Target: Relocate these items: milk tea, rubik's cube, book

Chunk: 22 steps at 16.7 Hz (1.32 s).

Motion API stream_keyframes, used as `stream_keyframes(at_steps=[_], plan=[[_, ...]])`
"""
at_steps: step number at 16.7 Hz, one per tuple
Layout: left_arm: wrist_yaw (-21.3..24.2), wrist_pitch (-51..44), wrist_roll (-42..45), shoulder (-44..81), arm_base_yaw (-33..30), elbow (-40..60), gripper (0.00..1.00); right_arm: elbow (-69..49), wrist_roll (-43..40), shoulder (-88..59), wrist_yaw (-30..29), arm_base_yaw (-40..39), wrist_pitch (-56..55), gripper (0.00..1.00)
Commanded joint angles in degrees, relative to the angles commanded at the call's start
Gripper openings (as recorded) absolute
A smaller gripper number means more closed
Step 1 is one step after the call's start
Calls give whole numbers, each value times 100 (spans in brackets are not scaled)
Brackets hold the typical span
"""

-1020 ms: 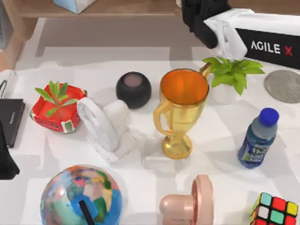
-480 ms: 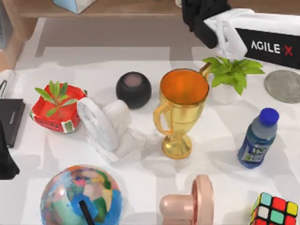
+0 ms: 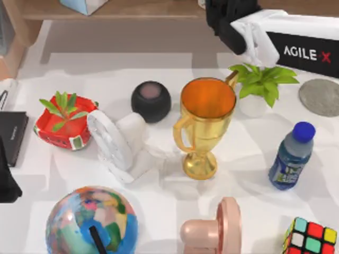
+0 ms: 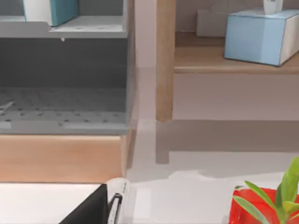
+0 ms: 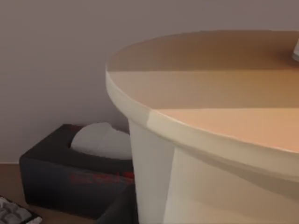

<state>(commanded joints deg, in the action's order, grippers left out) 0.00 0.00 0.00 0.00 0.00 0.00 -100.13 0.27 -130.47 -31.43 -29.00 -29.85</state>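
White table (image 3: 159, 79) is packed; my right gripper (image 3: 233, 21) hangs at the far shelf with the milk tea (image 5: 210, 130) up close, grip can't tell. Left arm (image 3: 6, 180) parked at the left edge.

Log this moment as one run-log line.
right gripper: top view's upper right, at shelf | milk tea: close before right wrist camera | rubik's cube: table, lower right | left arm: parked left

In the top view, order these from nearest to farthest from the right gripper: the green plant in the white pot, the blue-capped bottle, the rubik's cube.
From the right gripper, at the top edge:
1. Green plant, just below it.
2. Blue-capped bottle, right side, mid-table.
3. Rubik's cube, bottom right corner.
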Motion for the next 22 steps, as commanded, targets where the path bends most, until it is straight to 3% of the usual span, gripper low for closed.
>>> stream_keyframes(at_steps=[5, 14, 19, 22], plan=[[0, 0, 0, 0, 0, 0, 100, 200, 29, 239, -34, -101, -126, 0], [0, 0, 0, 0, 0, 0, 100, 2128, 29, 1497, -518, -559, -627, 0], [0, 0, 0, 0, 0, 0, 100, 2122, 39, 1477, -496, -526, -624, 0], [0, 0, 0, 0, 0, 0, 100, 2409, 22, 1785, -177, -400, -964, 0]])
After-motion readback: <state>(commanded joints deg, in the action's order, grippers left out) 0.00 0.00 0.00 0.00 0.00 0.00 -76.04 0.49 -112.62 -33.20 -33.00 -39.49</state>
